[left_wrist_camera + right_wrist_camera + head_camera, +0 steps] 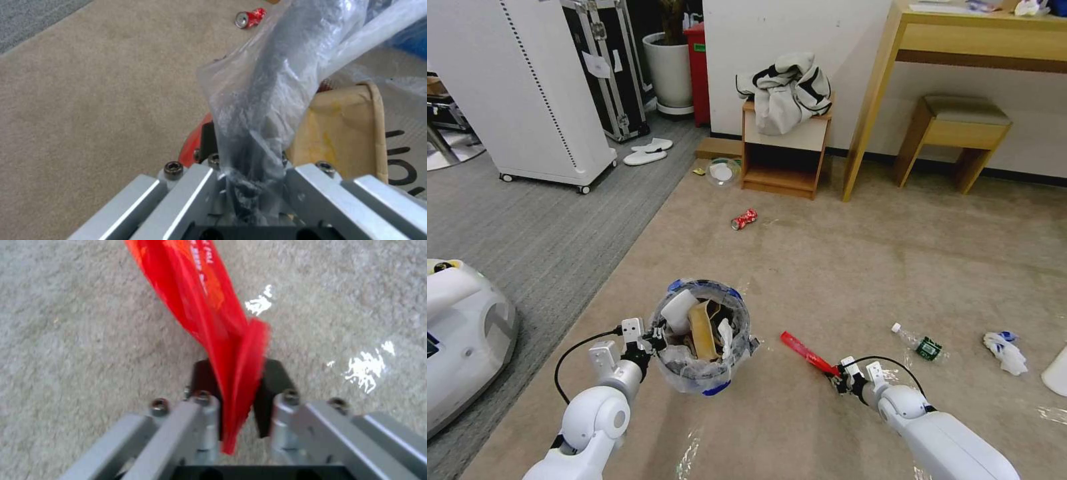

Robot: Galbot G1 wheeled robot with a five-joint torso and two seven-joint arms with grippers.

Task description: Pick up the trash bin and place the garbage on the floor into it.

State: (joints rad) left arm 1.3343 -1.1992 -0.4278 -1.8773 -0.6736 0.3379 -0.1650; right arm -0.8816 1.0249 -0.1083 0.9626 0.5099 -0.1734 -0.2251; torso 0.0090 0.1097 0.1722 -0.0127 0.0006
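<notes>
My left gripper (655,339) is shut on the rim of the trash bin (702,335), holding it above the beige floor (840,267); its clear liner and rim (258,110) pass between the fingers. Inside lie a brown carton (342,133) and white scraps. To the bin's right, my right gripper (835,375) is closing on a red snack wrapper (807,353), which lies between the fingers (231,346) on the carpet. More garbage lies around: a crushed red can (744,219), a green-label clear bottle (919,344), a white tissue (1006,351), and white slippers (647,151) on the grey carpet.
A small wooden shelf (784,153) with a grey-white jacket (787,90) stands ahead, a desk (960,47) and stool (960,130) to the right. A white wheeled cabinet (527,87), black case, plant pot (668,70) and red container stand at back left. A white machine (460,333) sits left.
</notes>
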